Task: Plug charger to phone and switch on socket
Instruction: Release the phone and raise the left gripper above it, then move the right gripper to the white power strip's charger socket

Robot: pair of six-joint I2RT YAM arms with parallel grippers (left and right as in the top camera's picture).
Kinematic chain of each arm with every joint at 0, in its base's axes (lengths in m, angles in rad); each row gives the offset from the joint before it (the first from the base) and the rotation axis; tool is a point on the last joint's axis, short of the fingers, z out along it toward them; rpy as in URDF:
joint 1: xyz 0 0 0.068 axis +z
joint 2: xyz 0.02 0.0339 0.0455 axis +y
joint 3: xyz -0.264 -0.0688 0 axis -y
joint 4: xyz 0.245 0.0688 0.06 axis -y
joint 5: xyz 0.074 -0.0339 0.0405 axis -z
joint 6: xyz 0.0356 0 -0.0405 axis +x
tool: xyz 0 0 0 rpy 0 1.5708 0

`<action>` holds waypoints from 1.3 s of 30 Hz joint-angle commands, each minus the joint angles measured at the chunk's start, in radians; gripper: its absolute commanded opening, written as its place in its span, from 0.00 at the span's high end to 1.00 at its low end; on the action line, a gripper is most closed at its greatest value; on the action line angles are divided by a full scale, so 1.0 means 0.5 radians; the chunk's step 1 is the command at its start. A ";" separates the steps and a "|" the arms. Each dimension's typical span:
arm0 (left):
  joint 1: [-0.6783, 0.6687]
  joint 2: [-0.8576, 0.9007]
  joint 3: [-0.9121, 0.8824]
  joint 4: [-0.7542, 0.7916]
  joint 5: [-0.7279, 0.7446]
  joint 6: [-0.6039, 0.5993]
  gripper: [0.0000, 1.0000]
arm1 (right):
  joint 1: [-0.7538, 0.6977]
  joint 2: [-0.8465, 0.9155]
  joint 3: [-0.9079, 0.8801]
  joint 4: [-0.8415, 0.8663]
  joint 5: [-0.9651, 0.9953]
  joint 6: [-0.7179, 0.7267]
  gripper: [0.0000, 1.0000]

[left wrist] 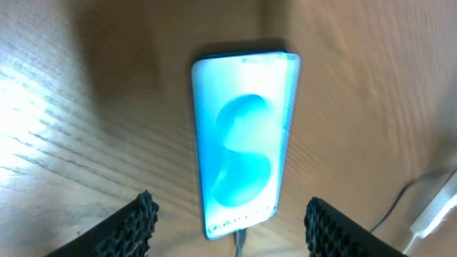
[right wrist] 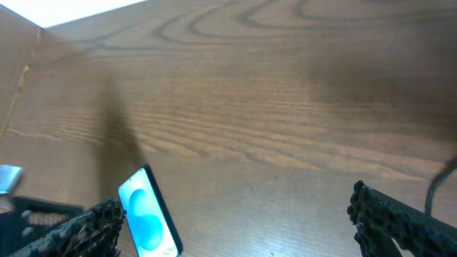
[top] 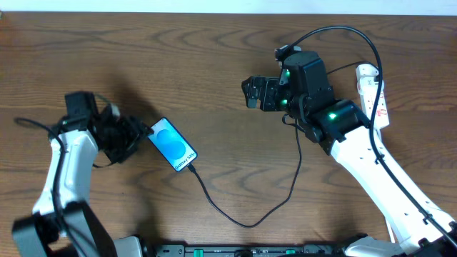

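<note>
- Left pincer (top: 137, 135) sits low at the left of the tabletop (top: 178, 57), just beside the phone's upper end.
- My left wrist view: both fingers (left wrist: 132, 225) are set apart with a moderate gap. They stand either side of the phone's (left wrist: 243, 143) near end and touch nothing, so nothing is gripped.
- Phone (top: 171, 145) lies flat, screen up and lit blue, at a diagonal left of centre. The white strip is at its lower right end.
- Charger (top: 246, 223): a thin black cable meets the phone's lower end, loops down toward the front edge, then climbs toward the right arm.
- In the left wrist view a small plug tip (left wrist: 239, 239) sits at the phone's bottom edge. It looks seated, but I can't confirm that fully.
- Right pincer (top: 251, 93) is up over mid-tabletop, well apart from the phone and pointing left.
- My right wrist view: the fingers (right wrist: 78, 230) are spread wide with mostly bare wood between them. The phone (right wrist: 146, 210) is small at lower left.
- Socket (top: 365, 73): a white strip with red markings at the far right, partly hidden behind the right arm, rounded end toward the far edge.
- I can't tell the switch position from here.
- Both pincers are clear of the socket.
</note>
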 commanded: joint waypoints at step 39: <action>-0.739 -0.697 0.412 -0.365 -0.933 0.492 0.05 | -0.018 -0.003 0.009 -0.213 0.091 -0.016 0.01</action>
